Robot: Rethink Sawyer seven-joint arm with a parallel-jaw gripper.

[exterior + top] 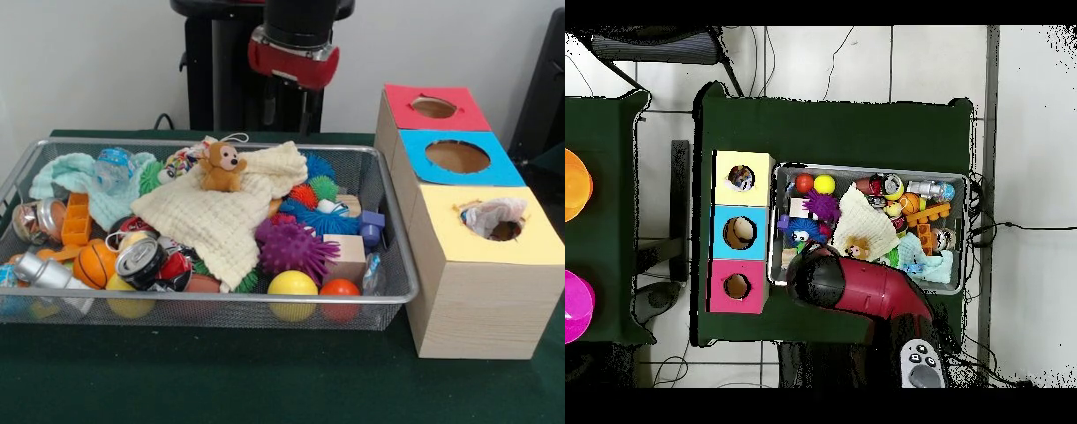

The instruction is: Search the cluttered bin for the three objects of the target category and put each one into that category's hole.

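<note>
Dotted cloth [491, 215] sits bunched in the hole [505, 230] of the yellow-topped box [477, 291], partly sticking up over the ragged rim; in the overhead view it shows as a pale wad in that same hole [741, 179]. Beside this box stand the blue-topped box [457, 159] and the red-topped box [433, 108], in a row just right of the bin [388, 296] in the front view. Inside the bin a cream waffle cloth [212, 221] lies over the clutter with a small brown plush monkey [220, 167] on it, a mint-green cloth [75, 177] at the far left corner, a purple spiky ball [294, 248] and a yellow ball [292, 284] near the front wall. No other dotted cloth can be made out among the clutter. Above the bin's far side hangs the red and black arm [294, 40]; its gripper is hidden, so whether it is spread or pressed together cannot be told
</note>
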